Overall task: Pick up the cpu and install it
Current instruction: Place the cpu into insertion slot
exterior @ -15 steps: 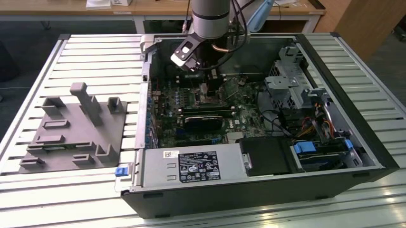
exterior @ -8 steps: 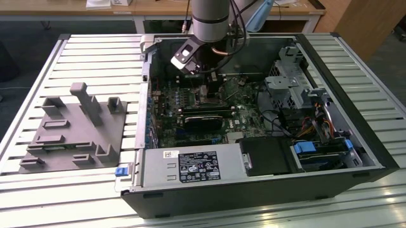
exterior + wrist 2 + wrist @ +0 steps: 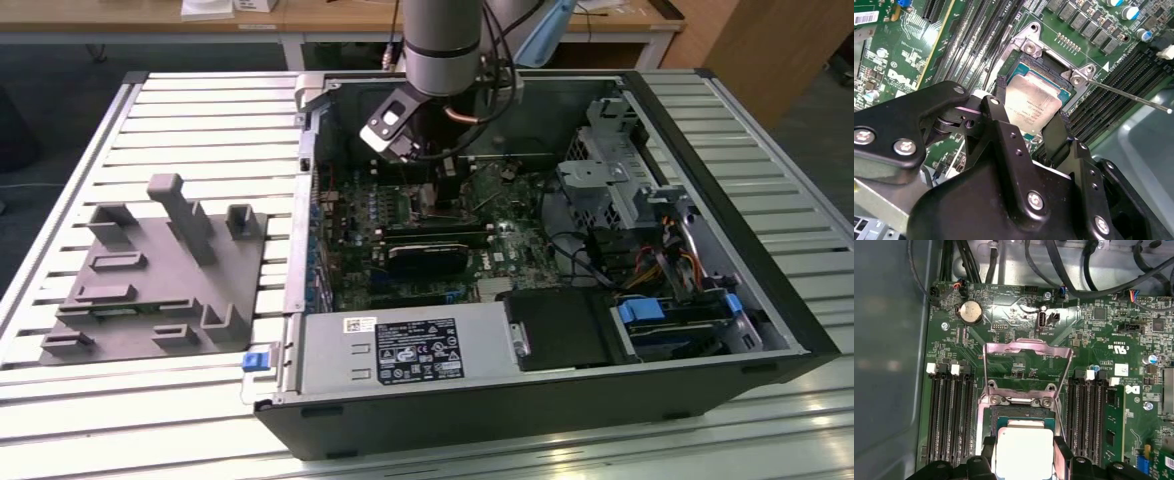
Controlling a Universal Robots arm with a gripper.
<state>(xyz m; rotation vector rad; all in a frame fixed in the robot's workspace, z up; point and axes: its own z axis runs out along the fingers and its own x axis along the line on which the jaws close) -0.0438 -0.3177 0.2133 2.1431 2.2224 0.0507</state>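
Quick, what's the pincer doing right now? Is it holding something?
Pincer: closed on the silver chip, holding it at the open socket.

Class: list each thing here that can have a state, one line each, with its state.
cpu: gripped, over the socket.
end effector: shut on the cpu.
socket load plate: flipped open.
socket lever: released, swung out.
computer case: on its side, side panel off.
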